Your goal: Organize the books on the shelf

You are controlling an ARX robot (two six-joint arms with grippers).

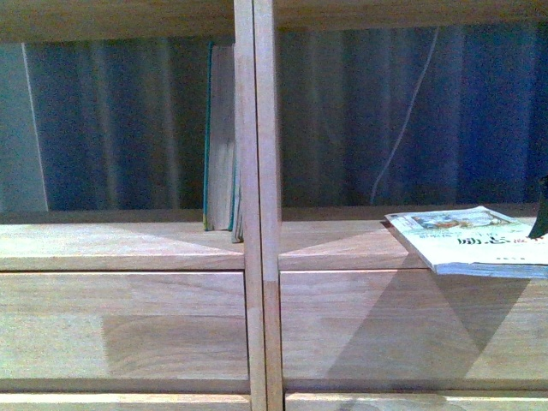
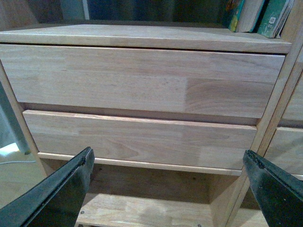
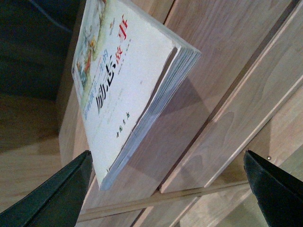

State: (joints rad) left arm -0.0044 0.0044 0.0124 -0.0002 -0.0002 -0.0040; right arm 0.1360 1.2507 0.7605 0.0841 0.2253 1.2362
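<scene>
Jaws on both arms stand wide apart. The left jaws hold nothing and hang low in front of the plain drawer fronts (image 2: 142,80) of the shelf (image 1: 257,300), well below the books. The right jaws gape near the white paperback (image 3: 128,85); whether either tip touches it I cannot tell.

That white paperback (image 1: 467,240) lies flat, cover up, at the far right of the right-hand shelf board (image 1: 342,244), with its near edge jutting out past the front lip. The teal books (image 1: 221,137) stand upright in the left compartment, pressed against the central divider (image 1: 254,128).

By my reading, the step in hand is the pickup of the lying paperback. The next move calls for the right jaws to straddle the overhanging edge, close on the thin block of pages without sliding it off the board, then lift it and turn it upright to stand against the divider or beside the teal books.
</scene>
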